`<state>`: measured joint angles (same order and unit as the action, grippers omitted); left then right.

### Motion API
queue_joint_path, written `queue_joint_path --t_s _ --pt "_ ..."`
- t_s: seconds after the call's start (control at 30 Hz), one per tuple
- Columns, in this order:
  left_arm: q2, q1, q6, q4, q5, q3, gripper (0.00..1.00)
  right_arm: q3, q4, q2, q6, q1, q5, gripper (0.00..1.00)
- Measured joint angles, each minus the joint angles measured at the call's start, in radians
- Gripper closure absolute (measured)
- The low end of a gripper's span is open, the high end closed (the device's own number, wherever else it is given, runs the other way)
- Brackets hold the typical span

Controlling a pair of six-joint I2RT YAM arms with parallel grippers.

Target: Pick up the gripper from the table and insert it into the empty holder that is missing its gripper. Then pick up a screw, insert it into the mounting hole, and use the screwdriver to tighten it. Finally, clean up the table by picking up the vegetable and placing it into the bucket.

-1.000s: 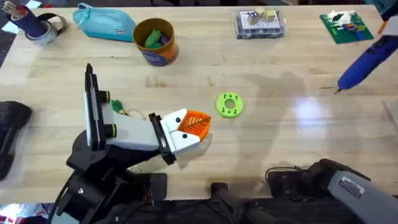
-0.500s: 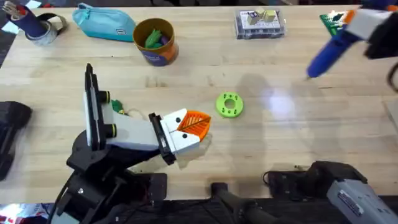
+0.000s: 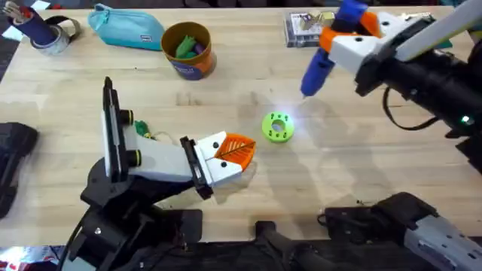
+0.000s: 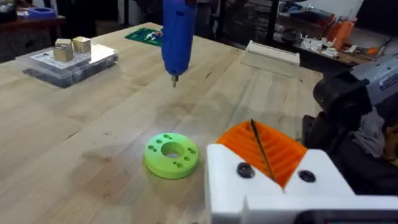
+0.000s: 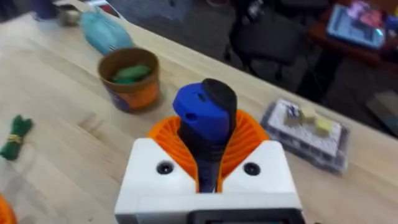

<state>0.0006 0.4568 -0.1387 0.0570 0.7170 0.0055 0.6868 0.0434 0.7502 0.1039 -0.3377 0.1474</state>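
The right gripper [image 3: 337, 41] is closed tight on the blue screwdriver [image 3: 320, 66]. It holds the screwdriver up in the air over the table [image 3: 361, 173], with the thin metal tip pointing down and toward the green disc [image 3: 277, 127]. A small light shines on the wood just beside the disc. In the right wrist view the screwdriver [image 5: 202, 118] sits between 2 orange ribbed pads [image 5: 245, 137].

The left gripper [image 3: 226, 158] is the white holder. An orange ribbed finger piece [image 3: 237, 149] sits in it. This gripper is closed. It is well above the table, near the green disc.

The yellow bucket [image 3: 188, 50] stands at the far side of the table, with green and purple things inside it. A teal pouch [image 3: 126, 27] lies just beside the bucket. A clear box [image 3: 315, 28] sits behind the right gripper.
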Motion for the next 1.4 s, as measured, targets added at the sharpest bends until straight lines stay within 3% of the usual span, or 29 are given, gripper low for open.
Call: queue_joint_path --t_s 0.27,0.4,0.8,1.4 --pt "0.0 0.0 0.0 0.0 0.0 0.0 0.985 0.0 -0.134 0.0 -0.038 -0.183 0.0 0.889" --pt "0.0 0.0 0.0 0.0 0.0 0.0 0.985 0.0 -0.192 0.0 -0.083 -0.233 0.017 0.894" --pt "0.0 0.0 0.0 0.0 0.0 0.0 0.985 0.0 -0.407 0.099 -0.265 -0.251 0.189 0.907" --pt "0.0 0.0 0.0 0.0 0.0 0.0 0.985 0.103 -0.422 0.232 -0.321 -0.308 0.411 0.917"
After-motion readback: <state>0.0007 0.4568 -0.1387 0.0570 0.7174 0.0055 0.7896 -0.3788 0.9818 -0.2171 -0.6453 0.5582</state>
